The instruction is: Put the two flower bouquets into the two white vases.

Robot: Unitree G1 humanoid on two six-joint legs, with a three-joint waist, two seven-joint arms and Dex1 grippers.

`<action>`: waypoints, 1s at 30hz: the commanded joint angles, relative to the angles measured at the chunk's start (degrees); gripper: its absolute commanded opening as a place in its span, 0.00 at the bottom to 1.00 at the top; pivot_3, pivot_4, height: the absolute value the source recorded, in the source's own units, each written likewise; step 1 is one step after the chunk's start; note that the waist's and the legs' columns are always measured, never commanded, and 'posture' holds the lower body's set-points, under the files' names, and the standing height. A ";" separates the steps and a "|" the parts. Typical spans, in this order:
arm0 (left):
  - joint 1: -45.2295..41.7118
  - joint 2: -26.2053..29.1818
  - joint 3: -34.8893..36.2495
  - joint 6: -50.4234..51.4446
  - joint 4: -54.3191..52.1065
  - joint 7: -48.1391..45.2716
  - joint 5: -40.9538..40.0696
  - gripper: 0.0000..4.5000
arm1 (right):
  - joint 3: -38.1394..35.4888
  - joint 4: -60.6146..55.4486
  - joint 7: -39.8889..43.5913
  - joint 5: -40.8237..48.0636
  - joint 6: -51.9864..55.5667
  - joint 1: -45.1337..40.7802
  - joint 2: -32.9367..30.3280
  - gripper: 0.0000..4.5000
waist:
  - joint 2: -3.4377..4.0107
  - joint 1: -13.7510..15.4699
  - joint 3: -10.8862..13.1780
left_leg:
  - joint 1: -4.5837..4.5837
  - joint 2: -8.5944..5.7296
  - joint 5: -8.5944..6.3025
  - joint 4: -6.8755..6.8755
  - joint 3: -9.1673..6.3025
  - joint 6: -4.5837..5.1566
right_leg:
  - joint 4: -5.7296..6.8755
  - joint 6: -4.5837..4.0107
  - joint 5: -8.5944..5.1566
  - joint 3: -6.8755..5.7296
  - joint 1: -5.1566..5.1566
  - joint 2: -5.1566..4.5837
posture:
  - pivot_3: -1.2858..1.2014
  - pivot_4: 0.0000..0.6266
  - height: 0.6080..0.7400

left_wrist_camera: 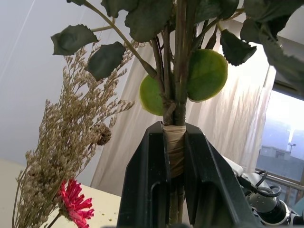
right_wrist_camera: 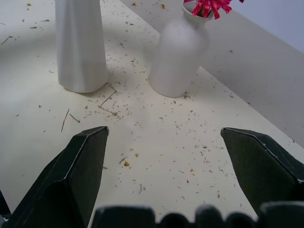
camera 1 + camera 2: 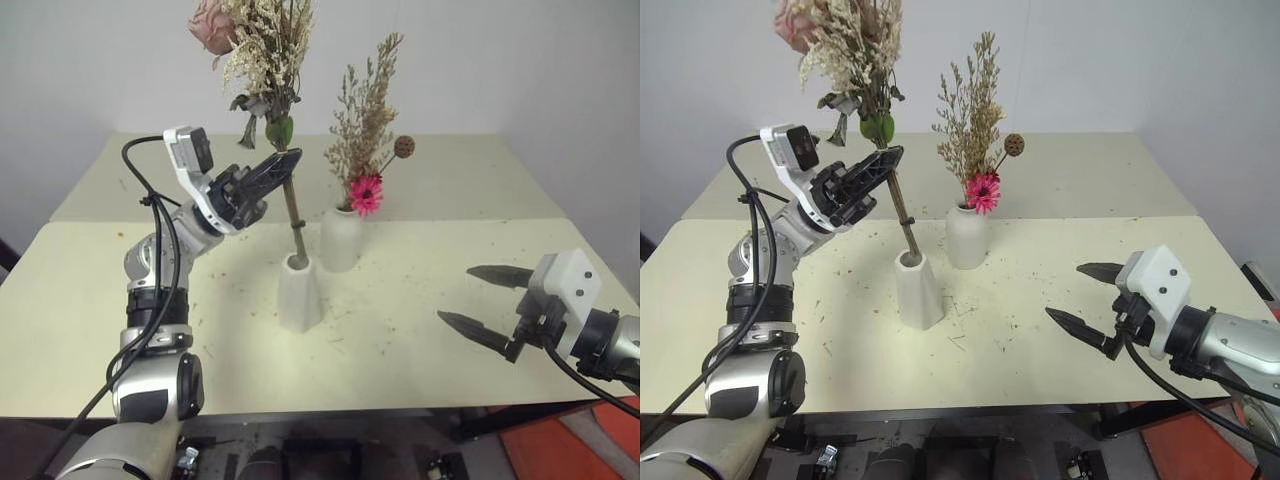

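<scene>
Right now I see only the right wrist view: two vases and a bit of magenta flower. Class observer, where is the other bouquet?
Observer: The rose bouquet is clamped in the left hand, its stem end in the cone vase.
Operator: Is it standing straight?
Observer: No, it tilts, stem leaning toward the left hand.
Operator: What else is in the bottle vase?
Observer: Above the bottle vase, the daisy bouquet has tan grass and a brown seed head.
</scene>
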 commanded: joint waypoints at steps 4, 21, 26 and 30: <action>0.90 -0.94 -0.71 -1.60 -1.54 0.22 0.45 0.03 | -0.64 0.18 -0.12 -0.34 -0.44 -1.77 -1.55 1.00 | 0.00 0.02 0.00 | 0.00 0.00 0.00 0.00 0.00 0.00 | -0.01 -0.01 0.00 0.00 0.00 0.00 | 0.52 0.24 1.00; 6.38 0.74 -4.23 -6.02 -6.75 -4.05 3.81 0.03 | 2.21 1.83 -0.85 -1.29 -1.00 -4.94 -0.82 1.00 | 0.00 0.00 0.00 | 0.01 0.00 0.00 0.00 0.00 0.00 | 0.00 -0.15 0.09 0.00 0.01 0.00 | 0.52 0.24 1.00; 7.16 0.25 -4.03 -7.25 -7.23 -3.83 3.83 0.03 | 2.68 2.56 -0.86 -1.44 -1.20 -5.74 -0.67 1.00 | 0.00 0.02 0.00 | -0.01 0.01 0.00 0.00 0.00 0.00 | -0.02 -0.15 0.09 0.00 0.00 0.00 | 0.52 0.24 1.00; 8.15 0.42 -4.69 -8.21 -8.04 -4.13 4.35 0.03 | 2.69 2.63 -0.78 -1.71 -1.53 -5.28 -0.54 1.00 | 0.00 0.00 0.00 | -0.01 0.01 0.00 0.00 0.00 0.00 | -0.02 -0.15 0.09 0.00 0.00 0.00 | 0.52 0.24 1.00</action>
